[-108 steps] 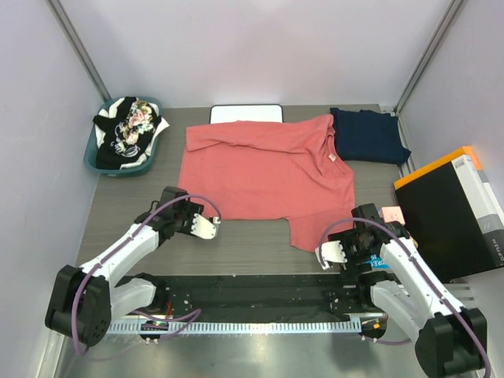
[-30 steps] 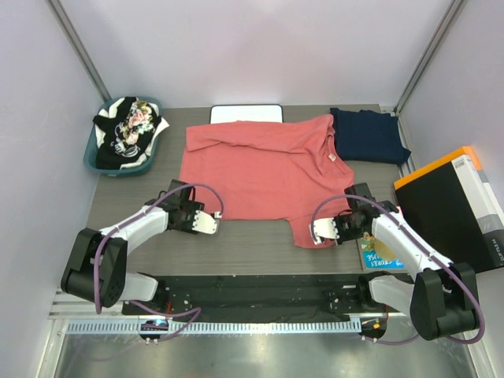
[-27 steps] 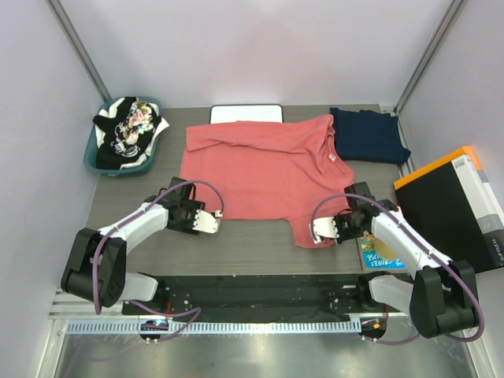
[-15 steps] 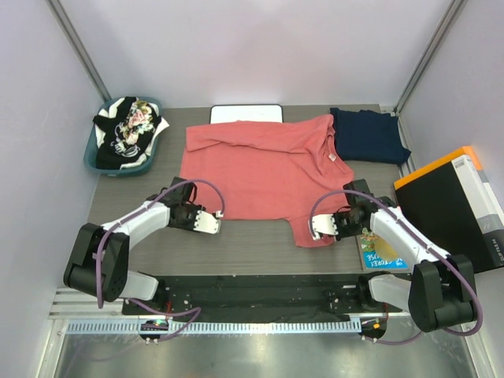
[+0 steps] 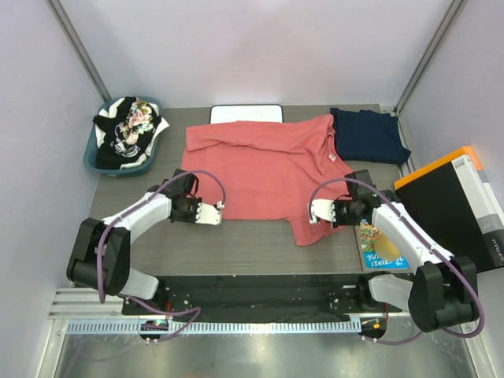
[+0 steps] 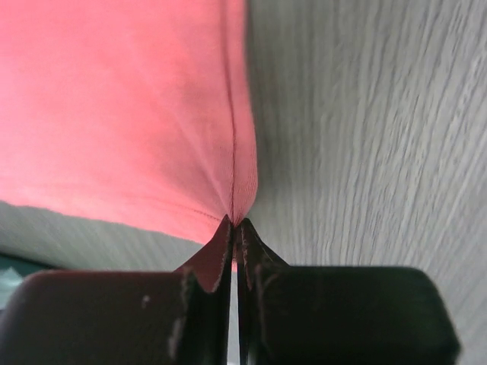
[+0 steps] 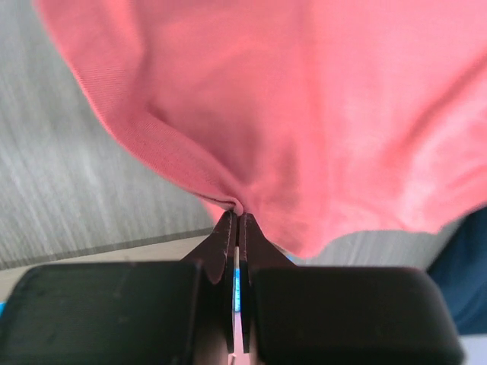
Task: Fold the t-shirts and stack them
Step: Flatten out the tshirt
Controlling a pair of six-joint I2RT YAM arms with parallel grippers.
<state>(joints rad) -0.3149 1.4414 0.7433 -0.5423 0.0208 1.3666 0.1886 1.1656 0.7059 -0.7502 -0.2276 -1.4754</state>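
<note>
Pinching coral t-shirt [image 5: 260,169] — left jaws, right jaws | collar [image 5: 331,148] right, long axis crosswise

A salmon t-shirt [image 5: 264,169] lies spread open across the middle of the table [image 5: 236,248], collar toward the right, far edge rumpled, its near edge pinched up at 2 spots. A dark navy t-shirt [image 5: 368,135] lies folded just beside its far right corner. Black, white and floral t-shirts [image 5: 126,130] sit heaped in a teal basket [image 5: 90,156] at far left.

The coral t-shirt [image 5: 264,169] is soft matt knit cloth, its hem stitched. Under it the table [image 5: 236,244] shows smooth grey wood grain. My fingers [image 6: 202,304] at its near edge are matt black plastic, faintly scuffed.
</note>
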